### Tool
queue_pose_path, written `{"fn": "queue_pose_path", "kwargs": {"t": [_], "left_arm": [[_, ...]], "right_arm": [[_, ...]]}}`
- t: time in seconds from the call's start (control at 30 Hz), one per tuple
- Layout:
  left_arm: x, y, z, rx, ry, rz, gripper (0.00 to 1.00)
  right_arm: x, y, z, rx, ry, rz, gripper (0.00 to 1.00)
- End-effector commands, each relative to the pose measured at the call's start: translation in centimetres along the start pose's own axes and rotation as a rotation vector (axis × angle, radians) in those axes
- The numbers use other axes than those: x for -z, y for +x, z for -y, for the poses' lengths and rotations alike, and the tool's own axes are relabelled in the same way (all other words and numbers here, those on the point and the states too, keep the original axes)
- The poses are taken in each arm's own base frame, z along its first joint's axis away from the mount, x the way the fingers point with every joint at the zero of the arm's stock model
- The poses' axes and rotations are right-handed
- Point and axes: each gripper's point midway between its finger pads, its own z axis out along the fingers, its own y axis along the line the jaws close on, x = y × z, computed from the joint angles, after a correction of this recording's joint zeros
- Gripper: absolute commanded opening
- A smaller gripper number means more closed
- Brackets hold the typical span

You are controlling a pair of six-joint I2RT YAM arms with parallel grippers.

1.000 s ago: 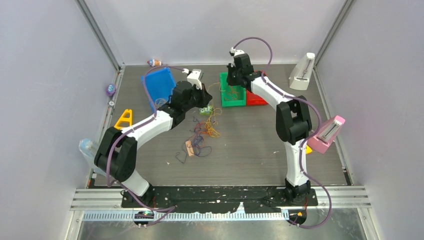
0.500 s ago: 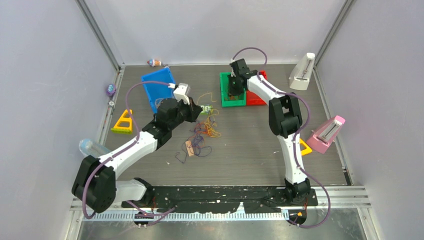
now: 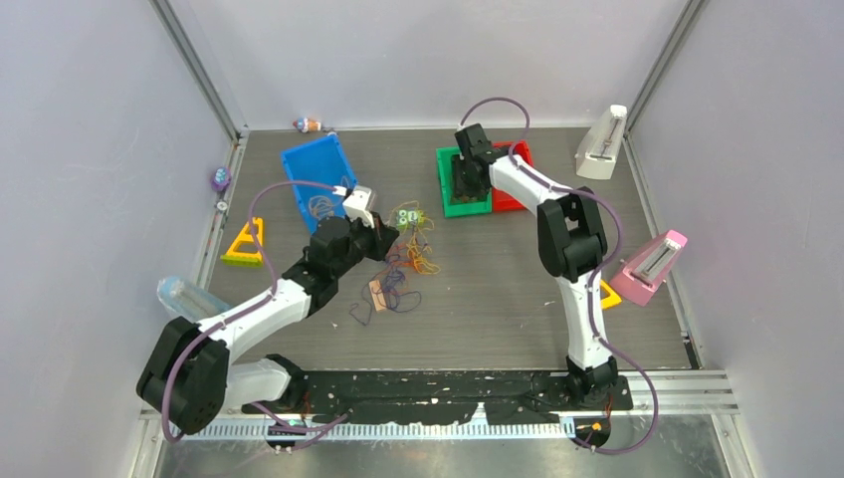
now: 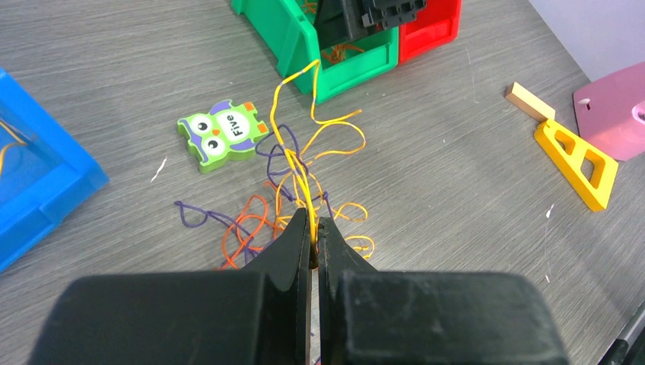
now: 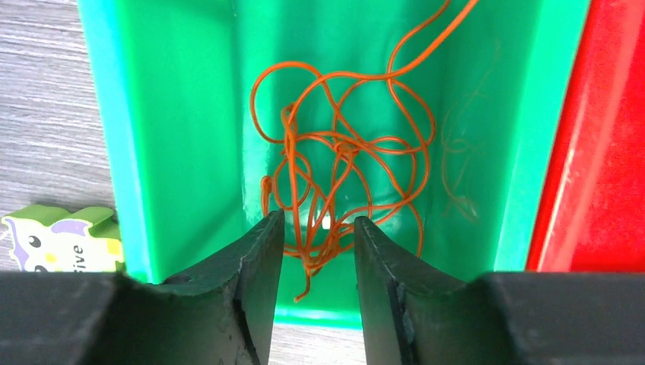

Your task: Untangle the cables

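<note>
Top view: we note the cables (image 3: 405, 264) as a loose tangle of orange, yellow and purple strands on the table (image 3: 498, 289), between the two arms and nearer the left one. The left hand (image 3: 391, 235) sits at the tangle's far-left edge, just beside an owl tile (image 3: 406, 216). A blue bin (image 3: 316, 179) lies behind it, with a few strands inside. The right hand (image 3: 466, 184) reaches down into a green bin (image 3: 445, 189), and a red bin (image 3: 515, 194) touches that bin's right side. Left wrist view: the left hand (image 4: 313, 236) is closed, pinching a few yellow strands of the cables (image 4: 304, 175). These rise from the fingertips toward the green bin (image 4: 293, 38), while orange and purple loops spread on the table (image 4: 456, 190) on both sides. The owl tile (image 4: 223, 134) lies left of the strands, apart from the hand. A yellow triangle (image 4: 578, 160) lies well to the right. Right wrist view: the right hand (image 5: 318, 236) is open, its jaws parted, low inside the green bin (image 5: 190, 114). A knot of orange cables (image 5: 342, 160) rests on the bin floor, and its lower loops hang in the gap between the fingers. We cannot tell whether they touch either finger. The red bin (image 5: 593, 152) shows at right, the owl tile (image 5: 61, 243) at lower left.
</note>
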Motion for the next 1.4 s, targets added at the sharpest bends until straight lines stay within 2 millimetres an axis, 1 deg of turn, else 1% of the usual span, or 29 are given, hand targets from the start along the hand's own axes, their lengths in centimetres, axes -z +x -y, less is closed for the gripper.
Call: {"fn": "queue_pose_path", "kwargs": {"t": [0.0,0.03,0.17,0.2,0.23,0.27,0.37,0.4,0.47,0.5,0.6,0.63,0.67,0.7,0.73,0.77,0.8,0.9,0.93,0.97,1.0,1.03,1.07,1.1,1.13,1.17,1.2,1.3,1.37], "left_arm": [[0.6,-2.5,0.9,-0.043,0.036,0.113,0.00],[0.7,-2.6,1.0,-0.046,0.040,0.118,0.00],[1.2,-2.9,1.1,-0.059,0.050,0.141,0.00],[1.3,-2.9,1.2,-0.060,0.056,0.143,0.00],[1.3,-2.9,1.4,-0.062,0.066,0.144,0.00],[1.3,-3.0,1.6,-0.065,0.075,0.144,0.00],[1.3,-2.9,2.2,-0.069,0.106,0.141,0.00],[1.3,-2.9,2.4,-0.069,0.116,0.140,0.00],[1.4,-2.9,2.7,-0.077,0.131,0.143,0.00],[1.4,-3.0,2.8,-0.081,0.136,0.144,0.00],[1.6,-3.1,3.2,-0.091,0.154,0.147,0.00],[1.6,-3.0,3.4,-0.092,0.161,0.146,0.00],[1.7,-3.1,3.6,-0.097,0.172,0.147,0.00],[1.7,-3.1,3.9,-0.100,0.185,0.146,0.00],[1.7,-3.0,4.2,-0.103,0.202,0.147,0.00],[1.8,-3.1,4.8,-0.108,0.228,0.149,0.00],[1.9,-3.1,5.3,-0.112,0.251,0.149,0.00],[2.2,-3.2,6.7,-0.133,0.309,0.154,0.00],[2.4,-3.2,7.4,-0.143,0.332,0.157,0.00],[2.6,-3.3,8.0,-0.160,0.346,0.165,0.00],[2.9,-3.2,8.7,-0.185,0.361,0.168,0.00],[3.3,-3.2,9.6,-0.224,0.377,0.174,0.00],[3.7,-3.0,10.6,-0.280,0.399,0.182,0.00],[4.4,-2.9,11.9,-0.323,0.435,0.191,0.00],[4.9,-2.8,12.9,-0.359,0.463,0.204,0.00],[5.3,-2.5,14.1,-0.386,0.493,0.212,0.00],[5.6,-2.2,15.1,-0.405,0.522,0.213,0.00],[5.5,-0.4,17.6,-0.409,0.594,0.163,0.00],[5.4,1.9,19.1,-0.398,0.625,0.099,0.00]], "right_arm": [[5.3,-3.9,-0.9,0.038,0.037,0.148,0.47],[5.5,-3.9,-0.7,0.042,0.056,0.156,0.48],[7.8,-5.1,-1.6,0.065,0.045,0.250,0.57],[8.7,-5.4,-1.9,0.072,0.029,0.291,0.65],[9.3,-5.6,-2.1,0.075,0.014,0.316,0.69],[10.4,-5.8,-2.4,0.079,-0.004,0.362,0.77],[12.4,-5.9,-2.4,0.080,-0.034,0.439,0.87],[13.4,-5.8,-2.4,0.084,-0.046,0.473,0.93],[14.6,-5.4,-2.3,0.103,-0.053,0.512,0.99],[15.2,-5.4,-2.3,0.107,-0.059,0.529,0.99],[17.3,-4.4,-2.5,0.141,-0.098,0.595,0.95],[17.6,-4.1,-2.6,0.147,-0.111,0.608,0.95],[18.4,-3.7,-2.9,0.156,-0.146,0.637,0.95],[19.8,-3.8,-3.1,0.156,-0.169,0.671,0.95],[19.7,-3.2,-3.3,0.165,-0.195,0.681,0.95],[20.9,-3.3,-3.5,0.168,-0.211,0.711,0.95],[20.8,-2.7,-3.3,0.171,-0.212,0.715,0.95],[21.9,-2.1,-2.5,0.175,-0.174,0.717,0.95],[21.6,-1.2,-2.3,0.188,-0.166,0.688,0.96],[22.1,-0.6,-2.3,0.207,-0.166,0.675,0.96],[22.0,0.2,-2.1,0.216,-0.160,0.661,0.96],[23.0,0.7,-2.1,0.222,-0.166,0.667,0.96],[22.7,1.9,-1.8,0.225,-0.164,0.647,0.96],[23.2,3.0,-1.3,0.219,-0.166,0.635,0.96],[23.4,3.6,-1.0,0.213,-0.162,0.628,0.96],[23.9,4.8,-0.4,0.200,-0.160,0.617,0.96],[24.1,5.2,0.0,0.189,-0.149,0.614,0.96],[25.2,7.7,1.3,0.146,-0.151,0.596,0.96],[25.4,9.2,1.5,0.124,-0.179,0.577,0.96]]}}
